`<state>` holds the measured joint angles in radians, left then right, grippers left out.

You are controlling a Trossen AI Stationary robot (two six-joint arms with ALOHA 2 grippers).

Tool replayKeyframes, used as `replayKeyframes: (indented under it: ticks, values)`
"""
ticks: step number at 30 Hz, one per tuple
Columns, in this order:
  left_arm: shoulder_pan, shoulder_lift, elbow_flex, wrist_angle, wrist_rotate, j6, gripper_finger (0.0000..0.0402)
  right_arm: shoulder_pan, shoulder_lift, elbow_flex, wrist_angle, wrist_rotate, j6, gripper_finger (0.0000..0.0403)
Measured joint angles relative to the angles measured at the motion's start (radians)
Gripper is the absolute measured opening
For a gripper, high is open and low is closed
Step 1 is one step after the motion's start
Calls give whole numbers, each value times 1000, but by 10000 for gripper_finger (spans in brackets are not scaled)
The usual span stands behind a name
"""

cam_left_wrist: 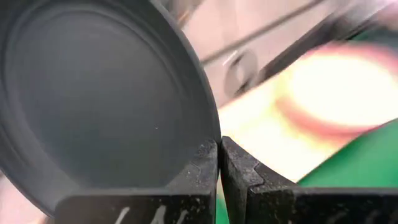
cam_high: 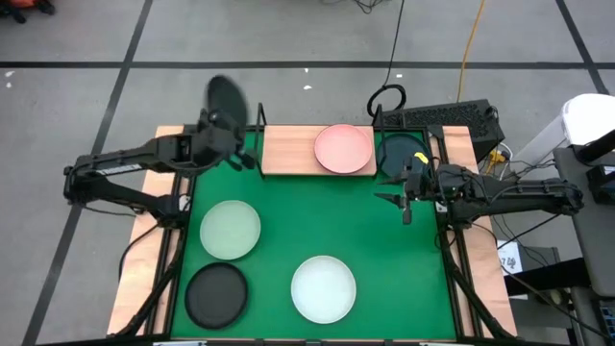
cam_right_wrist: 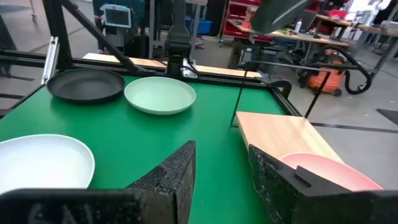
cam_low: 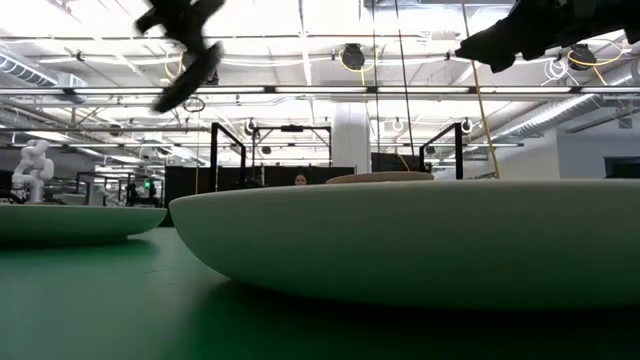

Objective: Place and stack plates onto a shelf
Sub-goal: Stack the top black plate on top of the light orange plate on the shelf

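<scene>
Black plate point(cam_high: 227, 96) clamped by its rim in left gripper point(cam_high: 223, 137), raised beside shelf point(cam_high: 288, 151). Right gripper point(cam_high: 402, 197) parted, empty, near pink plate point(cam_high: 343, 148)

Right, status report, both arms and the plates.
Left gripper shut on black plate, raised by shelf. Right gripper open, empty. Pink plate on shelf; nothing blocking.

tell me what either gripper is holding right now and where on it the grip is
The left gripper is shut on the rim of a black plate, held up past the shelf's left end. The right gripper is open and holds nothing.
</scene>
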<state>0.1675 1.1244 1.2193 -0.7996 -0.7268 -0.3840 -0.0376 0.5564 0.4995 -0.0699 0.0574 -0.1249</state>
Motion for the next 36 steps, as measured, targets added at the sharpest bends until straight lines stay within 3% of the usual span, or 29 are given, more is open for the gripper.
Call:
replayKeyframes:
  ticks: [6, 11, 20, 25, 36]
  values:
    - [-53, 65, 24, 696, 232, 419, 6, 0, 0, 0, 35, -2, -12, 130]
    - [-42, 199, 24, 912, 316, 539, 6, 0, 0, 0, 83, -2, -30, 130]
    - [49, 421, 27, 926, 469, 481, 6, 0, -18, 0, 142, -2, -91, 130]
    - [65, 557, 108, 882, 532, 475, 6, 0, -47, 0, 225, -2, -109, 130]
    - [55, 838, 522, 266, 505, 595, 6, 0, -93, 0, 238, -4, -180, 130]
